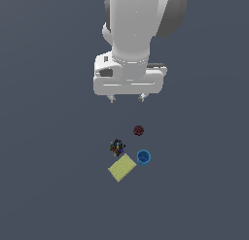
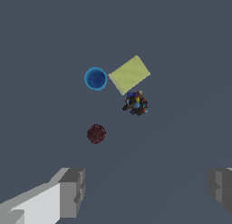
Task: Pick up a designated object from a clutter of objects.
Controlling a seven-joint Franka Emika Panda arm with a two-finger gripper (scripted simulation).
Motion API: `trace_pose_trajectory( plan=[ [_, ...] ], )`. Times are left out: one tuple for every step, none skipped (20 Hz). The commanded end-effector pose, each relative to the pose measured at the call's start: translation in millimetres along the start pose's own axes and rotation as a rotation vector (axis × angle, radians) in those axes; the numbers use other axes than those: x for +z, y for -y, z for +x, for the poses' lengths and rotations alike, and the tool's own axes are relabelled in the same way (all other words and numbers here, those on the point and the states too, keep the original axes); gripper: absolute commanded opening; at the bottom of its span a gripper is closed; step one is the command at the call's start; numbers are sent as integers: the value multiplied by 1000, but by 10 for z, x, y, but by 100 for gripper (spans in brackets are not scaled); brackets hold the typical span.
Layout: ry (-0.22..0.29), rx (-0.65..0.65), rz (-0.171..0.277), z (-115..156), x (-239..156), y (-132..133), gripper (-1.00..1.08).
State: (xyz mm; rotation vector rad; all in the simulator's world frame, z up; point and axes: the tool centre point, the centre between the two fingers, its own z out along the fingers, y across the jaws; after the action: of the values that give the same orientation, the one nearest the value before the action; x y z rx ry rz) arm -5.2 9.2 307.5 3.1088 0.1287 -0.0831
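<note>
The gripper [image 1: 127, 97] hangs high with fingers [image 2: 71, 191] spread wide, holding nothing. Below on the plain dark grey floor [image 1: 44, 185], the speckled cluster [image 1: 116, 147] sits just beside the yellow-green block [image 1: 122, 168], near the blue cup [image 1: 143, 157] and maroon ball [image 1: 138, 130].

Speckled dark cluster [image 1: 116, 147] lies beside yellow-green block [image 1: 122, 168].

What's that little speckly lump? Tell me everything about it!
The cluster is a small, dark, bumpy clump dotted with blue, red, orange and yellow bits. It sits on the grey floor, very close to a corner of the yellow-green block; whether they touch is unclear. Nothing holds it.
</note>
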Motion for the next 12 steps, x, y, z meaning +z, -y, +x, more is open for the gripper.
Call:
trace_pose_trajectory(
  plan=[
    [0, 0, 0, 1, 0, 1, 100],
    [0, 2, 0, 3, 3, 0, 100],
    [0, 6, 0, 6, 9, 0, 100],
    [0, 11, 1, 10, 16, -1, 100],
    [-1, 18, 2, 15, 25, -2, 100],
    [-1, 26, 2, 21, 36, -4, 100],
    [-1, 35, 3, 27, 49, -5, 100],
    [-2, 46, 4, 35, 63, -7, 100],
    [-2, 57, 5, 43, 78, -9, 100],
    [-2, 70, 6, 52, 95, -11, 100],
    [-3, 83, 7, 61, 114, -14, 100],
    [-3, 98, 9, 72, 135, -16, 100]
  ],
)
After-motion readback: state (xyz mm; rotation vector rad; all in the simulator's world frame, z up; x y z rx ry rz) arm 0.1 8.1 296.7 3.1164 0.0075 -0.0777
